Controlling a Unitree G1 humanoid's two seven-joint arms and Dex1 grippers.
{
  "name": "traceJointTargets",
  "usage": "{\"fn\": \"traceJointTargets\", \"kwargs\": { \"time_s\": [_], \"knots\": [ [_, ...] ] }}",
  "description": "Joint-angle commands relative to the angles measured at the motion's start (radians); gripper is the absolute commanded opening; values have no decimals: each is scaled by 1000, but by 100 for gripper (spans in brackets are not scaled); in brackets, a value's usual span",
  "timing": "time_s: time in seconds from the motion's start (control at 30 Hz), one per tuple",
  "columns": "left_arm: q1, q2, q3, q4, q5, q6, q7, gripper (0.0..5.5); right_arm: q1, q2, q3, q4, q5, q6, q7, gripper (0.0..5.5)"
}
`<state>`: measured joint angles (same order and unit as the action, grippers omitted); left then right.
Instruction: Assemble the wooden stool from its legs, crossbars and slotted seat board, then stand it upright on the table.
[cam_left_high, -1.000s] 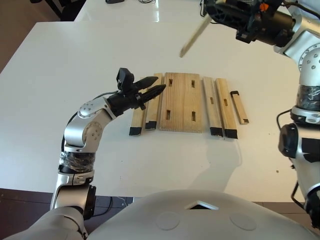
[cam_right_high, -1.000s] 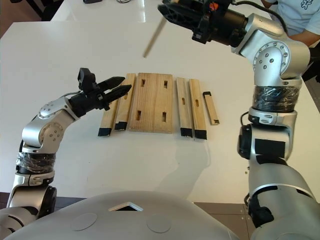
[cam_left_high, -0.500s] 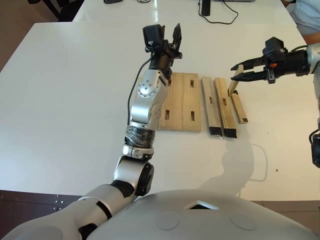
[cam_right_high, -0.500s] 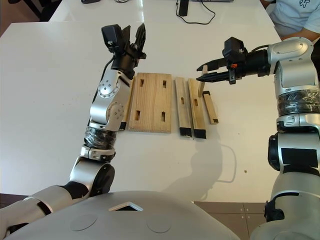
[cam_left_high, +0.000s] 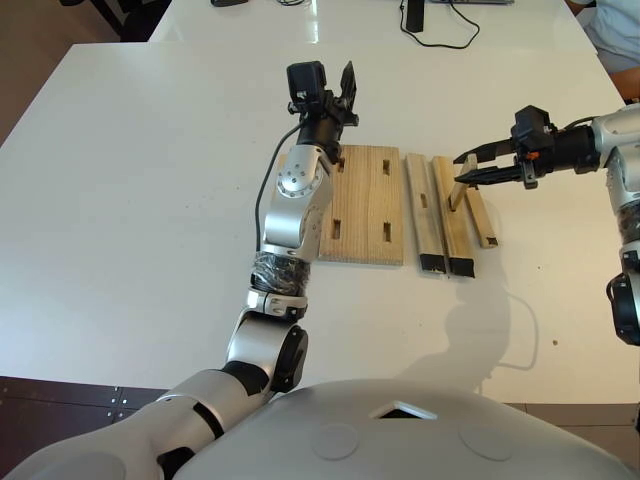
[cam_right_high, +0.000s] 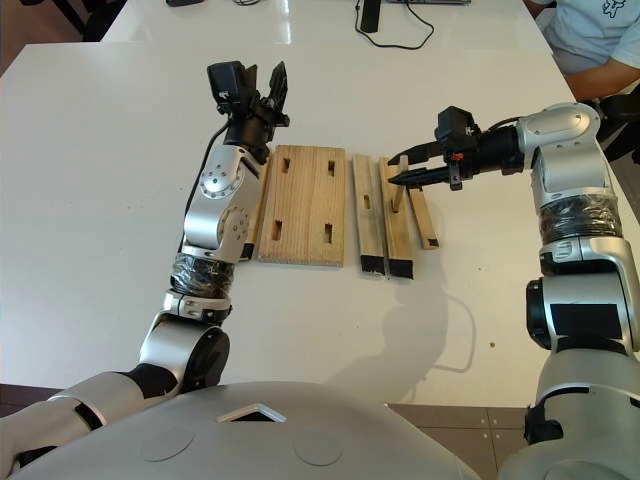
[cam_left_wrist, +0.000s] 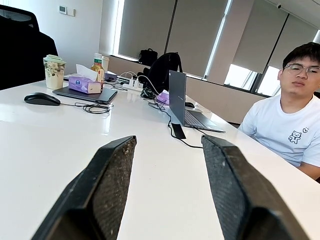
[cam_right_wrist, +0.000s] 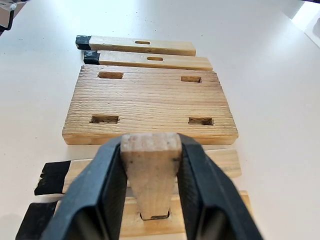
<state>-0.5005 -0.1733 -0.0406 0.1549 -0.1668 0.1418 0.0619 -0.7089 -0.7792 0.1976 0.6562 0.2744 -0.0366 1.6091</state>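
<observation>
- The right fingers are closed firmly on a crossbar, one pad on each narrow side. They grip it near its upper end, so the free end can work as a tenon.
- Directly under those fingers, the crossbar's lower end meets the slot in the outer leg. The bar leans rather than standing straight, so it probably needs righting before it will seat fully.
- Just past the fingertips lies the inner leg, flat and parallel to the outer one. Its own slot faces up, ready for the same joint.
- On the opposite side of the right fingers, a second crossbar rests flat just beside the outer leg, within easy reach for the next fit.
- Further beyond the fingertips the seat board lies slots-up. Beyond it again is the far pair of legs, so all the parts are laid out in a row.
- The left fingers are partly open and hold nothing. They are raised and aimed away over the tabletop, past the far edge of the seat board, which keeps them clear of the right arm's work.
- Judged from this layout, assembly has barely started: one joint is being entered and nothing stands upright yet.
</observation>
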Motion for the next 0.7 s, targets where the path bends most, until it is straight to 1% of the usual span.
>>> {"fn": "traceJointTargets", "kwargs": {
  "time_s": [0.03, 0.17, 0.43, 0.7],
  "knots": [
    [-1, 6, 0, -3, 8, 23, -14, 243, 36, -3, 1, -25, 3, -10, 4, 130],
    [-3, 16, 6, -2, 8, 32, -24, 243, 52, 17, -17, 18, -16, -15, -6, 130],
    [3, 52, 30, -42, -10, 78, -53, 243, 138, 14, -68, 138, -43, -21, -56, 130],
    [-1, 59, 45, -55, -12, 100, -61, 243, 164, 23, -39, 182, -92, -46, -84, 130]
  ]
}}
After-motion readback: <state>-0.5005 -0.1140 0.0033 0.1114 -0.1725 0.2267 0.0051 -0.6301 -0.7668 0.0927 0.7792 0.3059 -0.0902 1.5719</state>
